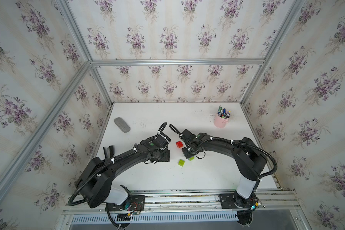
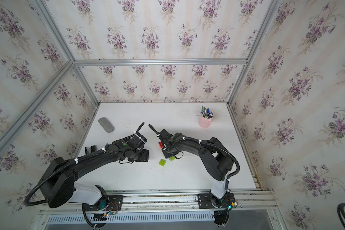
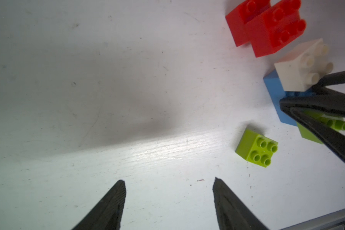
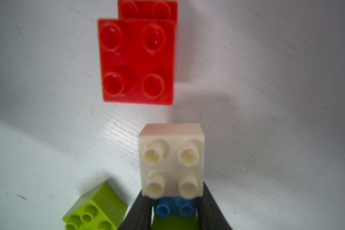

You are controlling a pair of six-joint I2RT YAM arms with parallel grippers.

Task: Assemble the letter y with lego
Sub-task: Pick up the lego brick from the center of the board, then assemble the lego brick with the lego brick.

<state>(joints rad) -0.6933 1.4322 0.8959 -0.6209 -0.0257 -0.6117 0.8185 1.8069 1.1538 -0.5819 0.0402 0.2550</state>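
My right gripper (image 4: 173,199) is shut on the blue brick (image 4: 173,209) of a small joined piece. A cream-white brick (image 4: 171,159) sits on its far end and a lime-green brick (image 4: 173,224) on its near end. In the left wrist view the same piece shows blue (image 3: 275,95), cream-white (image 3: 299,65) and green (image 3: 311,133). Two red bricks (image 4: 137,59), joined with an offset, lie just beyond it. A loose lime-green brick (image 1: 181,162) lies on the table beside it. My left gripper (image 3: 168,183) is open over bare table, holding nothing.
A pink pen cup (image 1: 221,120) stands at the back right of the white table. A grey oblong object (image 1: 122,124) lies at the back left. Small black parts (image 1: 109,150) rest near the left wall. Metal rails run along the table's front edge (image 1: 177,194).
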